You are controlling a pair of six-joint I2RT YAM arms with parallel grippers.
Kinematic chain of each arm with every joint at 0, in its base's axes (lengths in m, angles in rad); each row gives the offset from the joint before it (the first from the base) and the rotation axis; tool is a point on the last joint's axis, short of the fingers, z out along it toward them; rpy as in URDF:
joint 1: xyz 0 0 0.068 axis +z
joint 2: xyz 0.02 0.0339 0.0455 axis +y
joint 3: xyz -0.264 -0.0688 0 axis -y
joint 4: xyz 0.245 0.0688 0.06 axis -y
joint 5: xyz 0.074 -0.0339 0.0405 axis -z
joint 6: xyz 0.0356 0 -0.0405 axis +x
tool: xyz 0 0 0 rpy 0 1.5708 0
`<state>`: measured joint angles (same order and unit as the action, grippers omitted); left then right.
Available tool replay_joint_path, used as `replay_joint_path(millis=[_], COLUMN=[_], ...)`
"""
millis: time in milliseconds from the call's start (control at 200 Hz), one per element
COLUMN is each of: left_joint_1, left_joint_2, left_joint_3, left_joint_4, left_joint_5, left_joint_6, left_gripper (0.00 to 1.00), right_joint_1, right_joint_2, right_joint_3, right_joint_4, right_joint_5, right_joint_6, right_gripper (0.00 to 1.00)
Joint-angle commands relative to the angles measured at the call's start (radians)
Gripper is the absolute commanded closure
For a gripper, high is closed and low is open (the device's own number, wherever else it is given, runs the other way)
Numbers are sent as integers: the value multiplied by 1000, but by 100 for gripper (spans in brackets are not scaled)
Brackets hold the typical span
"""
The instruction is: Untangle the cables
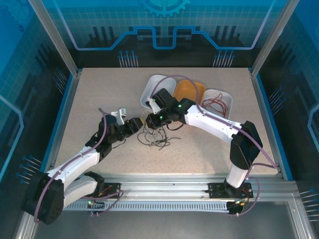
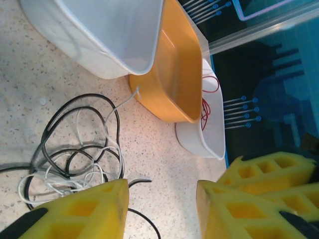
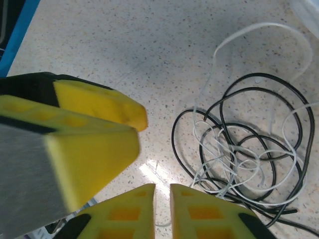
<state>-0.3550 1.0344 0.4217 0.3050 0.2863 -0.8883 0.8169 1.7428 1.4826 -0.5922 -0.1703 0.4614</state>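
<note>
**Both claws at the tangle**

In my left wrist view, the left gripper (image 2: 162,209) stands released, its gap bare. The right gripper (image 3: 163,211) shows only a slit, and I cannot tell if it grasps anything. The thin black and white cables (image 1: 157,135) lie tangled at the centre of the overhead frame on the speckled beige table (image 1: 99,94). Thin red wires (image 1: 215,105) sit in the white plastic tub (image 1: 219,91) at upper right.

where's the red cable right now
In the top view the red cable lies inside the rightmost white bin, beside the orange bin, apart from the black and white tangle on the table.
</note>
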Motion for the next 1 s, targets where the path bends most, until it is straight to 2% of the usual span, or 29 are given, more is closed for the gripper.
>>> replay_joint_path(millis=[0, 80, 160, 315, 365, 475, 615, 720, 996], left_joint_1=[8, 8, 8, 20, 32, 76, 156, 177, 185], left_joint_2=[1, -16, -45, -97, -107, -116, -126, -147, -194], left_joint_3=[-13, -24, -35, -26, -12, 15, 21, 20, 19], left_joint_4=[8, -30, -75, -235, -296, -423, -502, -525, -583], left_joint_5=[8, -18, -55, -146, -170, -216, -218, -215, -220], left_joint_6=[-3, 3, 9, 24, 34, 34, 34, 38, 36], left_gripper=[70, 71, 66, 48, 39, 28, 13, 1, 1], right_joint_1=[-13, -15, -16, -4, 8, 25, 26, 33, 39], right_joint_2=[-6, -17, -25, -8, 13, 69, 156, 250, 529], right_joint_3=[-14, -19, -21, -10, 7, 61, 142, 235, 530], right_joint_4=[25, 8, -27, -94, -118, -162, -159, -160, -195], right_joint_5=[-29, 12, 81, 169, 187, 221, 230, 258, 276], right_joint_6=[26, 23, 22, -2, -22, -52, -77, -123, -274], right_gripper=[77, 75, 75, 75, 75, 74, 74, 74, 62])
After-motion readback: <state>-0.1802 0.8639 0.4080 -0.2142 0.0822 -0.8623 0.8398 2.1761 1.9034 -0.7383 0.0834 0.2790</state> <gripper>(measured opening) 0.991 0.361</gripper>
